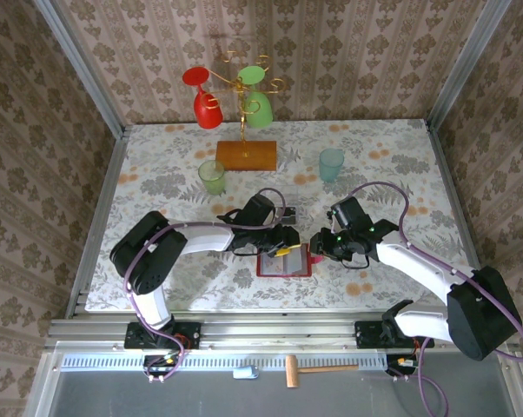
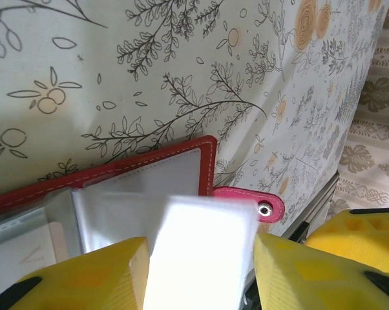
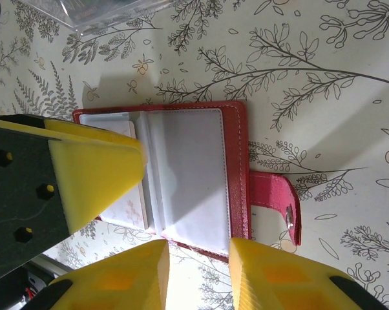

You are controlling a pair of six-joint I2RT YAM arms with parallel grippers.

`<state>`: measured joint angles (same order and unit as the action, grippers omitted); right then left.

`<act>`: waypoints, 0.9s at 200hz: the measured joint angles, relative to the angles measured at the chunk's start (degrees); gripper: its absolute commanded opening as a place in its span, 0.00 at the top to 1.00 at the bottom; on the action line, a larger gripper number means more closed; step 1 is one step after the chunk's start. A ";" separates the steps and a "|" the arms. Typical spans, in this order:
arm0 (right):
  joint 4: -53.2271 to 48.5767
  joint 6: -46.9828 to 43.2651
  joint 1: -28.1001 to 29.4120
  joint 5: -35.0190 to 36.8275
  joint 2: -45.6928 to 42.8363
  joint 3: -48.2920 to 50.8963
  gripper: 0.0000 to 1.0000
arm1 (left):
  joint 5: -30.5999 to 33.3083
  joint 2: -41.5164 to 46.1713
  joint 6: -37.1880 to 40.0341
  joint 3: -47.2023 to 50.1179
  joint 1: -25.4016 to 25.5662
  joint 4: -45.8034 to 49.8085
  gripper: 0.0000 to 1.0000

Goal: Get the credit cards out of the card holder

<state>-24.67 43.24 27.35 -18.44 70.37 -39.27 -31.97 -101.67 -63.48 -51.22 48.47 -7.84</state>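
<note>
One small red folding wallet lies open and flat on the flowered table between the arms. Its long axis runs left to right, and its single red snap tab sticks out of one side. Two pale plastic cards show. One stands lengthwise between the yellow fingers of the left gripper, gripped or loose I cannot tell. The other sits in a pocket. The right gripper rests parted at the wallet's edge, grasping nothing.

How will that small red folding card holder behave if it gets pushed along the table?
The red folding card holder would probably slide rather than roll, since it lies open and flat on the flowery tablecloth. Its clear inner pockets look thin and floppy, so they may lift or fan. The red snap tab sticks out and could catch.
</note>
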 measured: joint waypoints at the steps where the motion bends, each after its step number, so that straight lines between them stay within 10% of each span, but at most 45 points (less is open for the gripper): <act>1: 0.00 -0.02 0.00 0.00 -0.02 0.00 0.69 | 0.00 0.00 0.00 0.00 0.00 0.00 0.52; 180: 1.95 0.04 -0.11 -2.29 2.95 0.00 0.70 | 1.20 5.40 -0.02 5.22 -2.03 -0.46 0.54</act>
<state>-22.72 43.29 27.24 -20.73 73.32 -39.27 -30.76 -96.27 -63.51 -46.00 46.44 -8.29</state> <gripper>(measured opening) 0.305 0.466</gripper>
